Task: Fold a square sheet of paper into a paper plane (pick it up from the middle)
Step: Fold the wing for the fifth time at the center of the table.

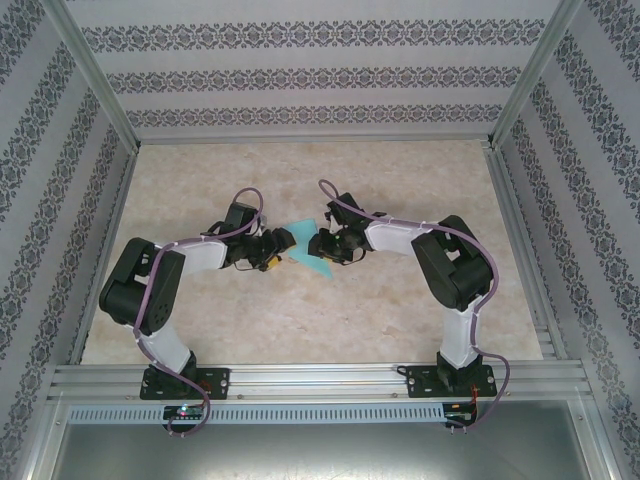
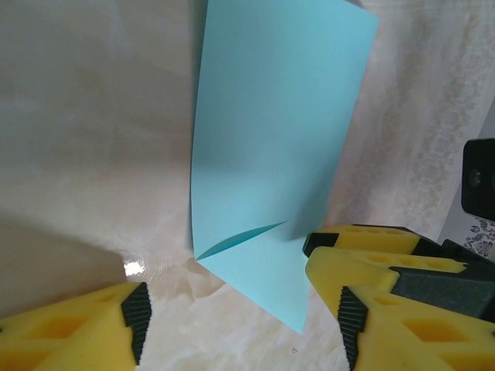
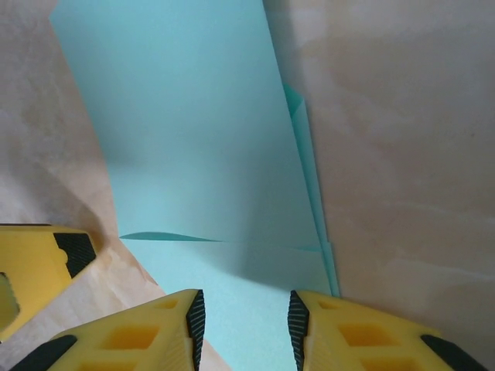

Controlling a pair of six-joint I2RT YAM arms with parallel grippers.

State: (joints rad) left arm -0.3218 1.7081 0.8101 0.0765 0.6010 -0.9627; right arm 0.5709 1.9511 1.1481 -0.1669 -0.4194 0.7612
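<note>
Square sheet of paper [image 2: 271, 139]: showing turquoise. Table [image 1: 300, 330]: displaying beige marbling. Walls [image 1: 300, 75]: carrying grey floral bands on white. Arms [image 1: 398, 235]: showing white and black.

Entry: robotics laboratory test cell.
- Enclosure: bare aluminium frame posts [image 1: 92, 75] at the corners, walls lined with ornament-striped patterned panels [image 1: 310, 75].
- Work surface: bench [image 1: 300, 320] with a pale marbled top, boxed in by the frame.
- Equipment: left arm [image 1: 150, 290] and right arm [image 1: 455, 270], bolted side by side to a slotted aluminium rail [image 1: 320, 378] at the near edge.
- Wiring: exposed cable [image 1: 247, 193] looped along the arm.
</note>
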